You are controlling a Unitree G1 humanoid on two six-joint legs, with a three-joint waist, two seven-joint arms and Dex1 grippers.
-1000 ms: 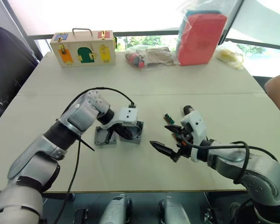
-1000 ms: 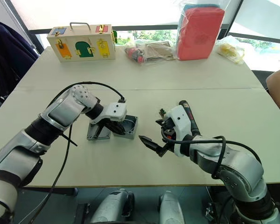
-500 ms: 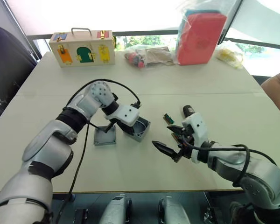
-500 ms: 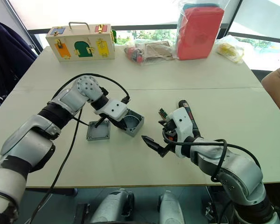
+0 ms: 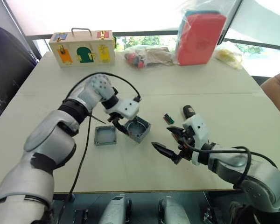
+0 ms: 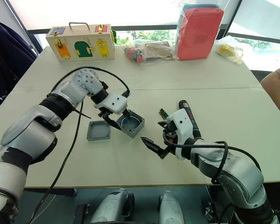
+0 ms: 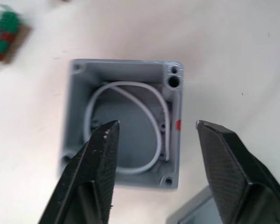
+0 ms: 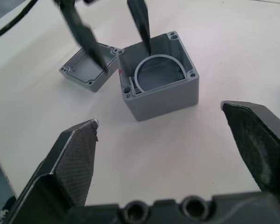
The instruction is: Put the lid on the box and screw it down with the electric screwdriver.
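The left gripper (image 5: 122,126) hangs just above the box (image 5: 137,129) at mid-frame in the head views, jaws spread wide and holding nothing; in the left wrist view one finger (image 7: 99,158) sits over the open cavity and the other outside the wall with the red mark. Lowered carelessly, that inner finger could catch the white loop inside or tip the box. The lid (image 5: 105,135) lies just left of the box, rim up, so it would need flipping, and a weak pinch on its shallow rim could let it slip. Right of centre, the right gripper (image 5: 171,144) is wide open and empty, the electric screwdriver (image 6: 188,117) lying behind it where the wrist could knock it.
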